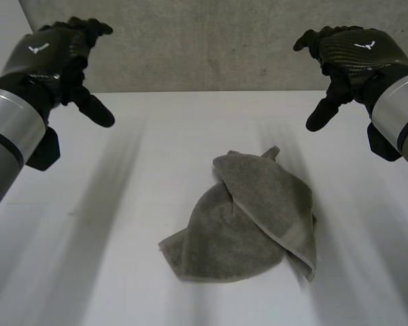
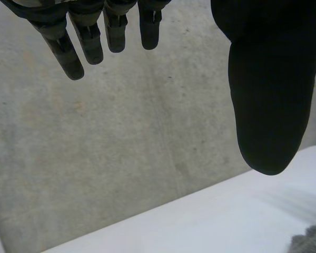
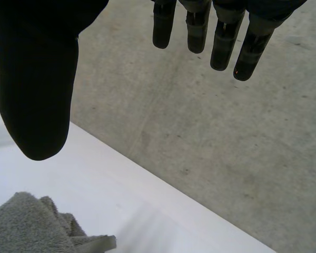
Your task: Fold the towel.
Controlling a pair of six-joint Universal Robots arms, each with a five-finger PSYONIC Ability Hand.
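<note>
A grey towel (image 1: 251,217) lies crumpled on the white table (image 1: 122,238), a little right of the middle, with one flap folded over itself. My left hand (image 1: 58,58) hovers high at the far left, well away from the towel, its fingers (image 2: 84,42) straight and thumb spread, holding nothing. My right hand (image 1: 347,58) hovers high at the far right, also apart from the towel, fingers (image 3: 221,42) straight and empty. A towel corner (image 3: 37,226) lies below the right thumb, and a small towel edge (image 2: 310,240) below the left thumb.
A grey concrete wall (image 1: 204,47) rises behind the table's far edge. Bare white tabletop surrounds the towel on all sides.
</note>
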